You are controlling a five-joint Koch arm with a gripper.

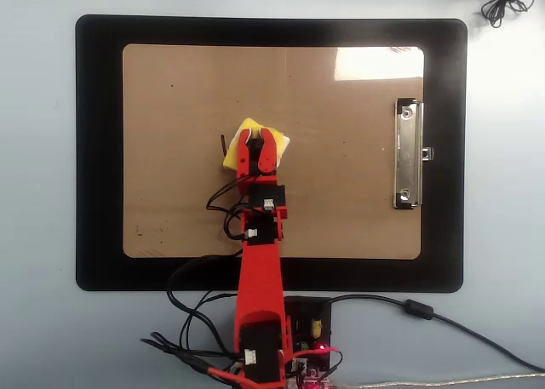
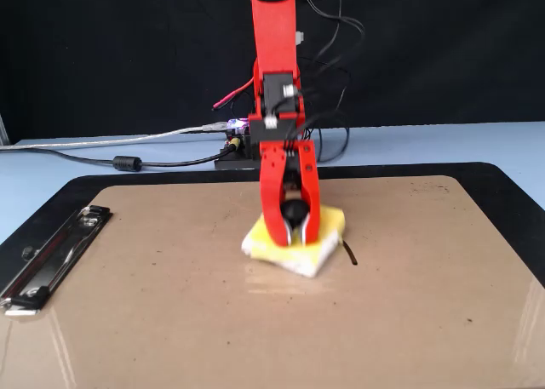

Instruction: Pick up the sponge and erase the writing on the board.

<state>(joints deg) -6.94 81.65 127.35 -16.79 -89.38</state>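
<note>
The yellow sponge (image 1: 247, 142) (image 2: 298, 244) lies flat on the tan board (image 1: 341, 210) (image 2: 170, 321), slightly left of centre in the overhead view. My red gripper (image 1: 256, 137) (image 2: 295, 232) presses down on it, jaws shut on the black knob at its centre. Of the writing, only a short dark stroke (image 1: 223, 140) (image 2: 351, 252) shows, sticking out from under the sponge's edge; anything more is covered by the sponge.
The board rests on a larger black mat (image 1: 98, 151). A silver clip (image 1: 408, 155) (image 2: 47, 257) sits on one short edge of the board. The arm's base and cables (image 1: 289, 338) are beside the mat. A coiled cable (image 1: 508, 2) lies in a far corner.
</note>
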